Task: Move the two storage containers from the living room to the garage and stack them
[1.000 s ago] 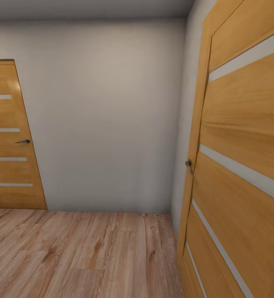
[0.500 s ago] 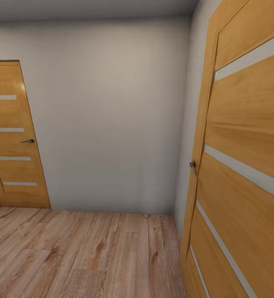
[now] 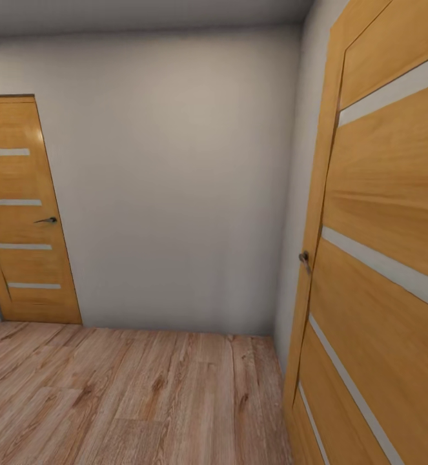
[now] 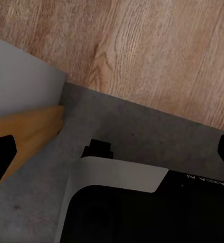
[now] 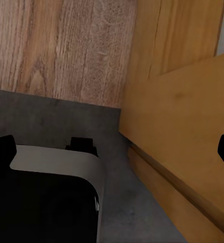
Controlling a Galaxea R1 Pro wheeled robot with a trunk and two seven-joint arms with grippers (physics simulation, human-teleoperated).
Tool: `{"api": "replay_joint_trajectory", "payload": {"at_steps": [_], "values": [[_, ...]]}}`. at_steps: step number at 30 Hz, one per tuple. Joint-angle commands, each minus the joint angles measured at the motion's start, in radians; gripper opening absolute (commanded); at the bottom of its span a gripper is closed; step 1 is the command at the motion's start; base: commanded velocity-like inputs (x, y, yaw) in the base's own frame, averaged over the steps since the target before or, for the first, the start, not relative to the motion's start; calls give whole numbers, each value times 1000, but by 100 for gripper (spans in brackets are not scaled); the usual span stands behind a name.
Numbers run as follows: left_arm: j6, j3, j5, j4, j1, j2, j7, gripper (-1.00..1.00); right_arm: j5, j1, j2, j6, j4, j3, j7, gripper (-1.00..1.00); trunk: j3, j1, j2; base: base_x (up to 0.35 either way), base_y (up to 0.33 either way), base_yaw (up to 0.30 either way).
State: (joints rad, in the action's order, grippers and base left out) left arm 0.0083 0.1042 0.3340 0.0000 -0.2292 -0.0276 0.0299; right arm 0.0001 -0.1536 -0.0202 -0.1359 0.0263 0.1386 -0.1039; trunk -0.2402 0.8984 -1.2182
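Lettering: one short row of pale characters on the black robot body (image 4: pixel 193 202), left wrist view.
Orientation: the row appears upside down.
Legibility: small, but partly readable.
Doors (image 3: pixel 381 258): no text, only plain pale stripes.
Wall (image 3: pixel 175 181): no signs or labels.
Wood floor (image 3: pixel 130 394): no markings.
Right wrist view: no readable text.

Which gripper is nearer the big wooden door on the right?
Right. The right gripper hangs beside the door, near its bottom edge; the left gripper is over grey floor, farther off.
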Motion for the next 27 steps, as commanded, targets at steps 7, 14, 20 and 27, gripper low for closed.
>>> {"api": "replay_joint_trajectory", "payload": {"at_steps": [7,14,20,27], "values": [[3,9,7,1,-1,0,2,100,0,-1,0,-4,3,7,-4,100,-1,0,-1,1,0,0],[5,9,7,1,-1,0,2,100,0,-1,0,-4,3,7,-4,100,-1,0,-1,171,47,0],[5,9,7,1,-1,1,2,100,0,-1,0,-4,3,7,-4,100,-1,0,-1,222,73,0],[3,9,8,1,-1,2,2,100,0,-1,0,-4,3,7,-4,100,-1,0,-1,31,9,0]]}}
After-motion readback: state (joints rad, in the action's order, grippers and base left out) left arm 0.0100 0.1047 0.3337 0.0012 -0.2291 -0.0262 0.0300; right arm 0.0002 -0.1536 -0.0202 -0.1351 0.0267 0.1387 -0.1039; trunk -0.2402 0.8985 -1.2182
